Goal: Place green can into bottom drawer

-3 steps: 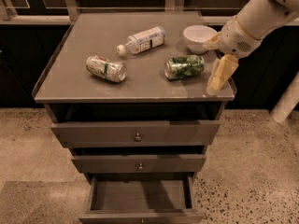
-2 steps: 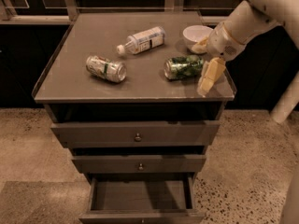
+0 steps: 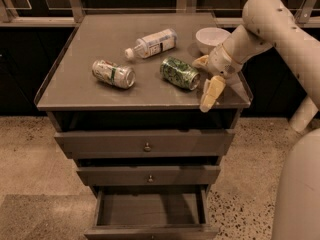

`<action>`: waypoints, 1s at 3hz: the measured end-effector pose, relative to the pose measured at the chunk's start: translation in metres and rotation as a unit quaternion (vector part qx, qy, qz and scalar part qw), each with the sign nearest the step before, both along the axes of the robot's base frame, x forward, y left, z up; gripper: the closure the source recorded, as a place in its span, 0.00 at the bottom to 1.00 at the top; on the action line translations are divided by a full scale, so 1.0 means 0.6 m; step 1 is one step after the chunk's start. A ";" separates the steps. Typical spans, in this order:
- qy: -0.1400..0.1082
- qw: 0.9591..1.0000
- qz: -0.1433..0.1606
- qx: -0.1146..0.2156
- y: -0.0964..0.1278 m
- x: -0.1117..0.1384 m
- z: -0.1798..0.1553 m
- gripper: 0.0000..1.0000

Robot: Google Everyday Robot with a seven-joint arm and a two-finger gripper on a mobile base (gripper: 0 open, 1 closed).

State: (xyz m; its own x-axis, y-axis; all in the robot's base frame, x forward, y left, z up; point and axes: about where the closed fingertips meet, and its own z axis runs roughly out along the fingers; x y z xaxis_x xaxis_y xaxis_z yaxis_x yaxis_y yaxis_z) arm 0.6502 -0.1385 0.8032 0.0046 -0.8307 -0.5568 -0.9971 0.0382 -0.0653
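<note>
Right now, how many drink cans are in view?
2. The green can lies on its side right of centre on the cabinet top, beside the open gripper; the pale can lies left of it. The open bottom drawer shows none.

The one camera sits high in front of the cabinet (image 3: 145,145) and tilts steeply down at it. It is near enough that the cabinet top (image 3: 100,44), the open bottom drawer (image 3: 150,231) and the speckled floor (image 3: 30,149) fill the frame. The arm (image 3: 270,19) enters from the upper right, its gripper (image 3: 201,84) spread wide over the top's right front, just beside the green can (image 3: 179,72).
</note>
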 end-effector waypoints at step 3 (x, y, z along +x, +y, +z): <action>0.011 0.999 0.008 -0.040 0.074 0.006 0.038 0.00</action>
